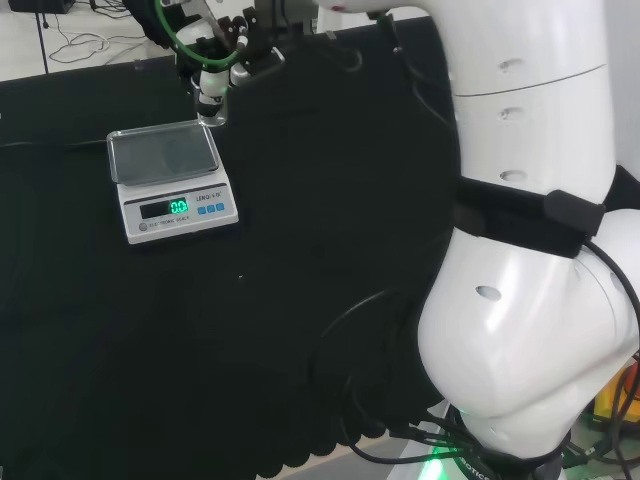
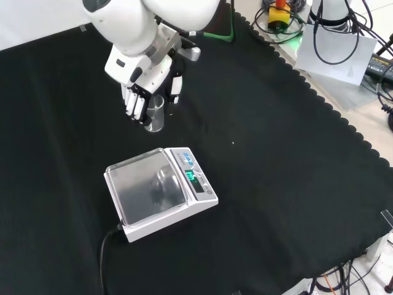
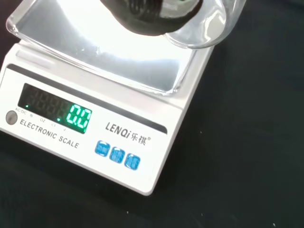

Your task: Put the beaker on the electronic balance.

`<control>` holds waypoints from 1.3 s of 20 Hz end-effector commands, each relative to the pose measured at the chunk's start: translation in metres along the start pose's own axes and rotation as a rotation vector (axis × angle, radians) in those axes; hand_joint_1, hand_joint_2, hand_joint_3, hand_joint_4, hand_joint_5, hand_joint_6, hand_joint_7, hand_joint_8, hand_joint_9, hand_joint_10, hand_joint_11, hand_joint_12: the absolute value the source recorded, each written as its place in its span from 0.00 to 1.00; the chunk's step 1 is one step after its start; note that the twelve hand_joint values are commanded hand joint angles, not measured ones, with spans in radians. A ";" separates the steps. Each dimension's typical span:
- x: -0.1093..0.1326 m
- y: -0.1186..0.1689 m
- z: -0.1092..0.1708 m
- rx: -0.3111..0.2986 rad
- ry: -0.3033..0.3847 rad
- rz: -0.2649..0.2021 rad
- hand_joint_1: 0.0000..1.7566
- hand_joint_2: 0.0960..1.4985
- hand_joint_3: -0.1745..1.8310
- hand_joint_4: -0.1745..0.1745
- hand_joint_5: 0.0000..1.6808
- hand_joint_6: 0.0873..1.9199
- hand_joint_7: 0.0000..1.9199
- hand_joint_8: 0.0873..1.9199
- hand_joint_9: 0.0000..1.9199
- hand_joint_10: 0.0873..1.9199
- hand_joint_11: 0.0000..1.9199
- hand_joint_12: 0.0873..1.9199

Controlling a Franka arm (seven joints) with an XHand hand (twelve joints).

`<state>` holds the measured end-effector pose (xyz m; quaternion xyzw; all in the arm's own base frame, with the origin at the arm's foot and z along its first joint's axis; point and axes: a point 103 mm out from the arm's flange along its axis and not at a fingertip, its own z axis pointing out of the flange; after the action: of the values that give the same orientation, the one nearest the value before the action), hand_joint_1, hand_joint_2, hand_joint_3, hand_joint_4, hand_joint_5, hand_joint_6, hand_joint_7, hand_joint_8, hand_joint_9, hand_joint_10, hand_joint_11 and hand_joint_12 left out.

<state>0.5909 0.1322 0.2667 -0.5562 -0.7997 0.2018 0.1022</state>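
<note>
Fingers of robot hand curling around clear beaker, hovering at twelve o'clock from electronic balance in front view, pan bare.

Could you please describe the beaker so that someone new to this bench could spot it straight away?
Start at the white electronic balance with the shiny metal pan on the black cloth. In the front view, look just above it to the black and white hand. The small clear glass beaker sits within its curled fingers, the one transparent vessel there.

The black-clothed bench carries one thing plainly — the electronic balance, upright.
</note>
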 end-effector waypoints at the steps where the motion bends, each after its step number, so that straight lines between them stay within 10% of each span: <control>1: 0.015 0.029 0.007 0.041 -0.012 -0.069 0.77 0.77 0.09 0.00 0.48 0.63 0.36 0.68 0.52 0.57 0.51 0.47; 26: -0.003 0.050 0.041 0.075 0.013 -0.127 0.77 0.76 0.09 0.00 0.49 0.63 0.36 0.68 0.52 0.57 0.51 0.47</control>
<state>0.6154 0.1427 0.2156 -0.5034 -0.8241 0.2186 0.1402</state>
